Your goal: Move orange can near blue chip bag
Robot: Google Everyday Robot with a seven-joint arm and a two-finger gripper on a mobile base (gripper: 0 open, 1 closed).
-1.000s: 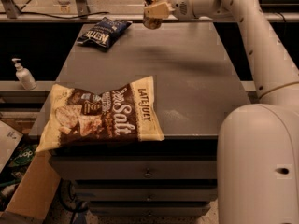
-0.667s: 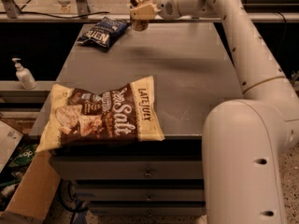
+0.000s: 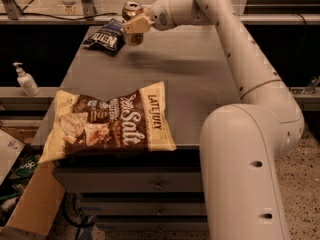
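Observation:
The orange can [image 3: 132,10] with its silver top is held upright in my gripper [image 3: 133,27] at the far left of the grey cabinet top [image 3: 200,79]. The gripper is shut on the can, which sits low over the surface; I cannot tell whether it touches. The small dark blue chip bag [image 3: 106,35] lies just left of the can, close beside it, near the back left corner. My white arm [image 3: 235,49] reaches in from the right.
A large cream-and-brown Late July bag [image 3: 107,121] lies at the front left and hangs over the edge. A soap dispenser [image 3: 25,80] stands on a ledge to the left. Cardboard [image 3: 30,209] lies on the floor at lower left.
My gripper has carried the can leftward across the back of the cabinet top and lowered it beside the blue chip bag.

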